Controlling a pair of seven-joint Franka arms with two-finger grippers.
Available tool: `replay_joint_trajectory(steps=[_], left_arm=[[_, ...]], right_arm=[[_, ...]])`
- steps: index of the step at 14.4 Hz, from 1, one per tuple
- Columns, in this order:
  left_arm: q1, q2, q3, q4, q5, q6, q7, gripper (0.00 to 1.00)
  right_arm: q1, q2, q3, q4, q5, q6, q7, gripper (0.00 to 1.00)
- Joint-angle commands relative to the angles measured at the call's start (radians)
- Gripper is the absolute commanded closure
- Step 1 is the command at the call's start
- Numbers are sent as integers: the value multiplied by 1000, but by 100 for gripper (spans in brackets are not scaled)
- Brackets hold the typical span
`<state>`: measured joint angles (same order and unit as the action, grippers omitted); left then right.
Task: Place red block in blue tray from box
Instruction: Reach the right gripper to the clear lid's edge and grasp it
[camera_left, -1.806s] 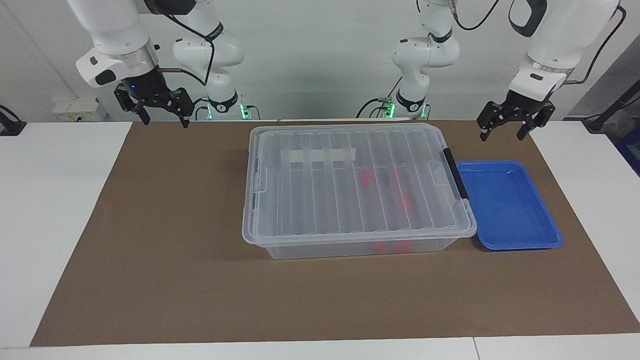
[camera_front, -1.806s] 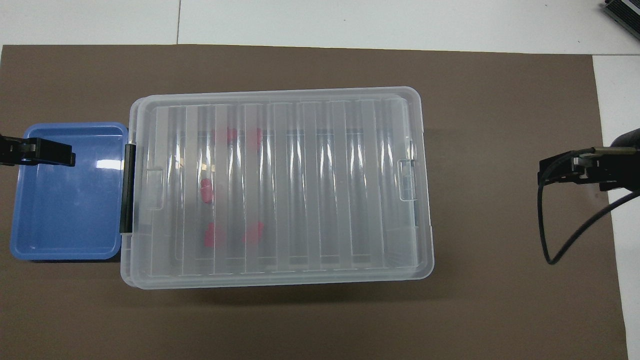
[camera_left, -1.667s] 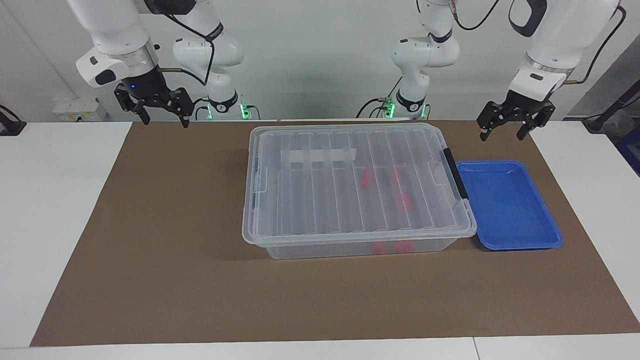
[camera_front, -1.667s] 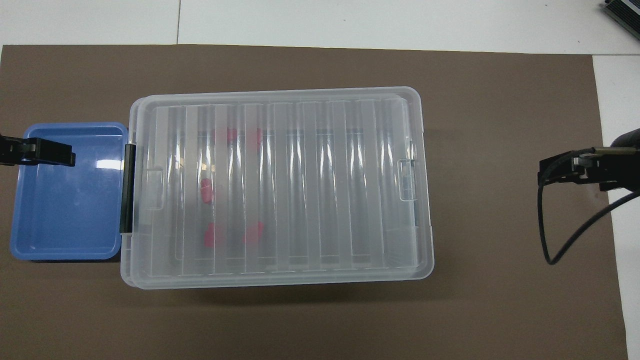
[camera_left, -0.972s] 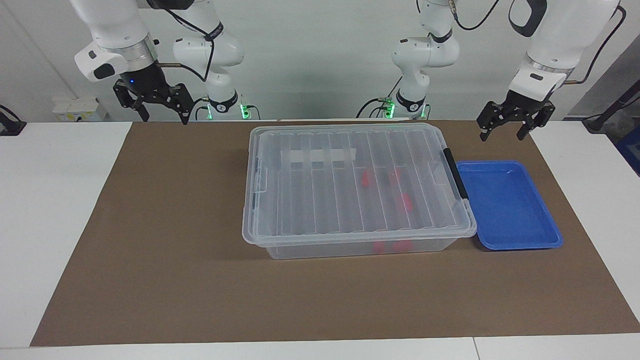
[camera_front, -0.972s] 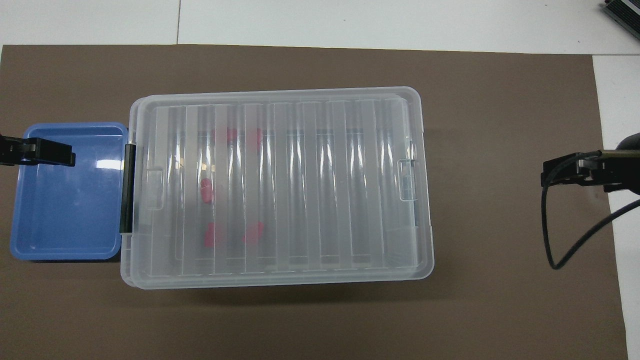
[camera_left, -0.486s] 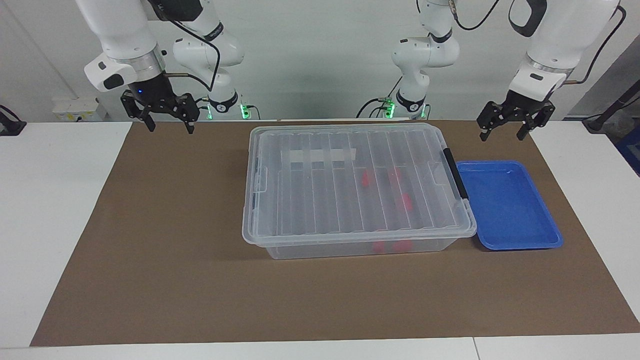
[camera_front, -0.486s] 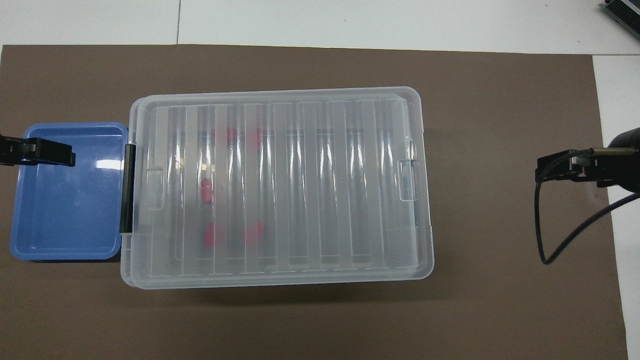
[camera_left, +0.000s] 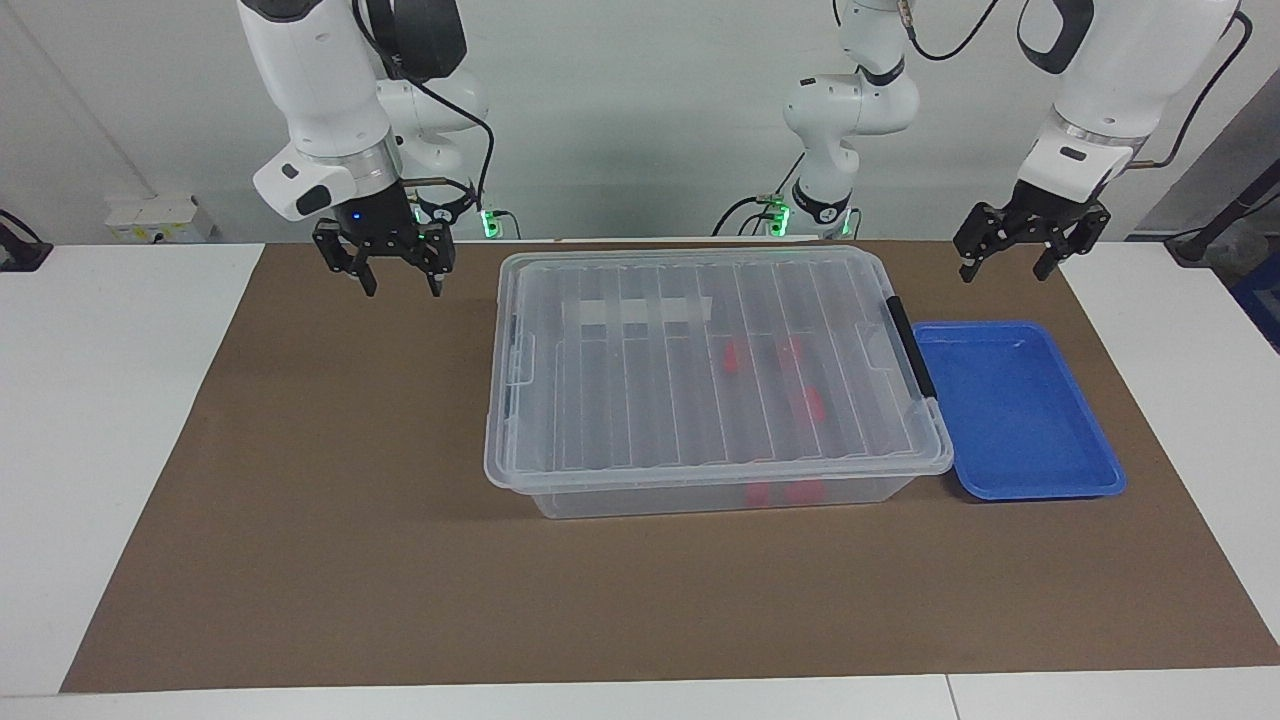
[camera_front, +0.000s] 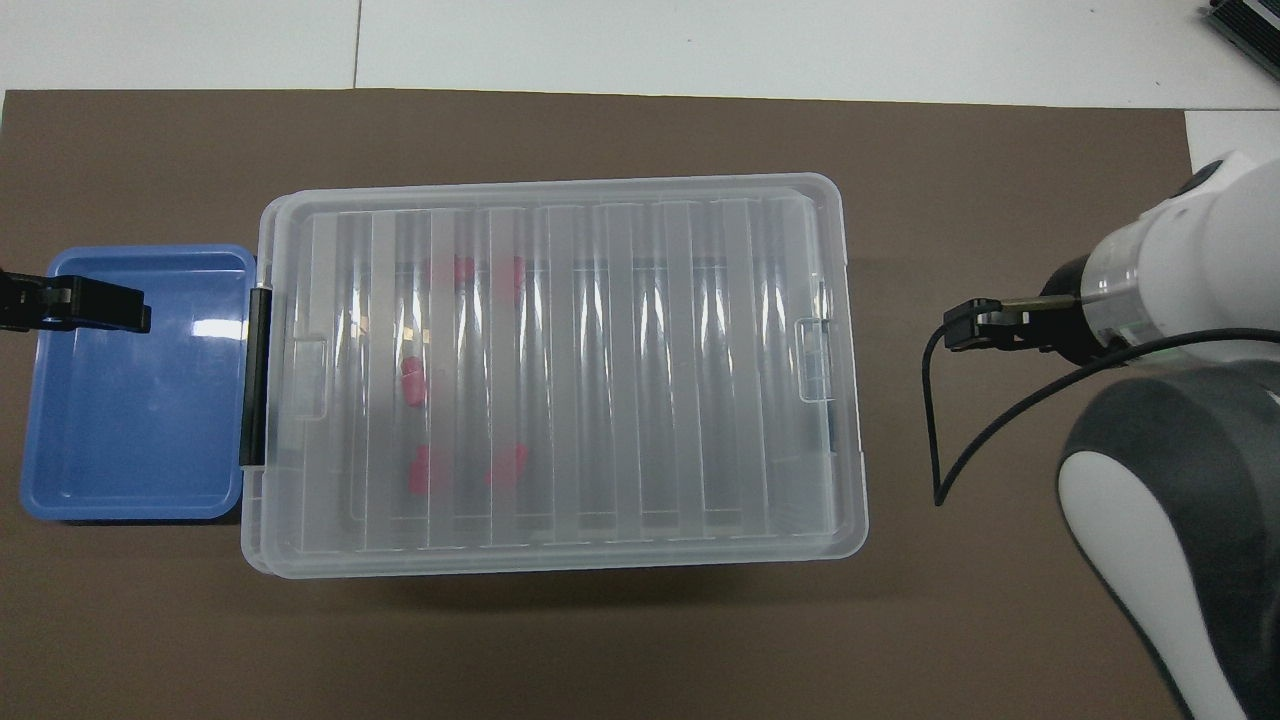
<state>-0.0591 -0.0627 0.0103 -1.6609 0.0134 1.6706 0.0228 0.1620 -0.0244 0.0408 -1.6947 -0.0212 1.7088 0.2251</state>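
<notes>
- Clear plastic forms the box (camera_left: 715, 375), a large lidded bin in the middle of a brown mat (camera_left: 330, 520) on the desk (camera_left: 90, 420); its ribbed lid is on, with a black handle (camera_left: 911, 345) at the end toward the left arm.
- Several red blocks lie inside the box, seen through the lid, in the half toward the left arm; one red block (camera_left: 812, 403) sits among them, apart from its neighbours.
- The blue tray (camera_left: 1015, 415) touches the box at the handle end and holds nothing.
- The left hand (camera_left: 1003, 266) hangs released high in the air above the mat, near the tray's edge that is closest to the robots; this arm waits.
- The right hand (camera_left: 401, 282) hangs over the mat beside the box's other end, fingers parted, holding nothing.
- The lid probably has to come off first.
- Judged by looks, the block is light, rigid and smooth, so it may slip; pinching its two flat sides mid-body seems safest.
</notes>
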Motion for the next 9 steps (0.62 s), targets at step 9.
replay_joint_trajectory(steps=[9], left_arm=[[-1, -17, 5, -11, -15, -12, -6, 0]], right_arm=[[122, 110, 2, -22, 12, 173, 148, 100]])
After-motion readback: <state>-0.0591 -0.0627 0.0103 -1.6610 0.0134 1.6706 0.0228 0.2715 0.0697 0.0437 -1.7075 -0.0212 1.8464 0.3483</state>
